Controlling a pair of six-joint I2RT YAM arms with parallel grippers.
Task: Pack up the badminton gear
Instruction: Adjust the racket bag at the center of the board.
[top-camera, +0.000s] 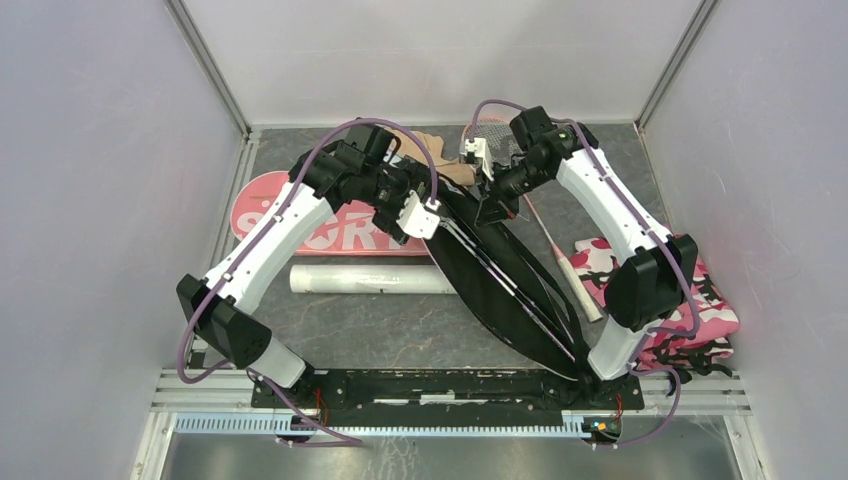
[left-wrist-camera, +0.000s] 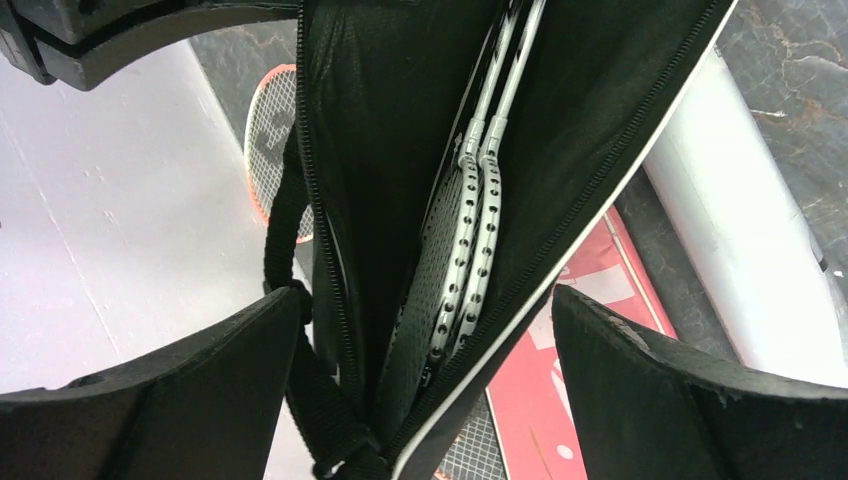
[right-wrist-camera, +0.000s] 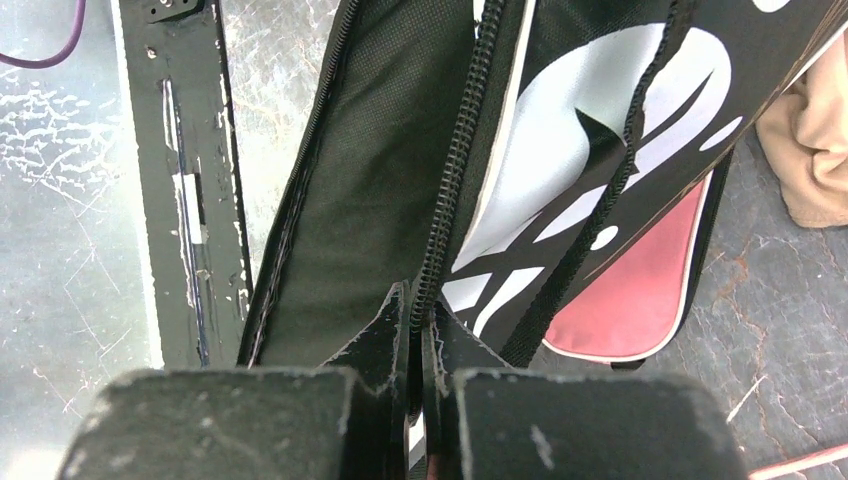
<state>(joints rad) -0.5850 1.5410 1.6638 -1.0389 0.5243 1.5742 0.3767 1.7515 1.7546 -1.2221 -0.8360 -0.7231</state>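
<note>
The black racket-shaped cover lies slantwise across the middle of the dark table, narrow end near, wide end far. Its zip is undone, and from the left wrist camera I see two silver-framed rackets inside it, side by side, frames touching. My left pincer is over the wide end with its jaws wide apart and the cover's gaping mouth between them; I can't tell whether either finger touches the fabric. My right pincer, just beside it at the far end, has its jaws together, clamped on the zip edge of that cover's printed flap. Left of the black cover lies the pink cover printed "SPORT", flat, its right end tucked under the black one. Nearer, the long white tube lies crosswise, its right end against the black cover. A loose racket lies just right of the cover, white grip near, head far. A tan cloth is bunched at the far side behind both pincers, and a folded pink camouflage cloth lies at the right.
</note>
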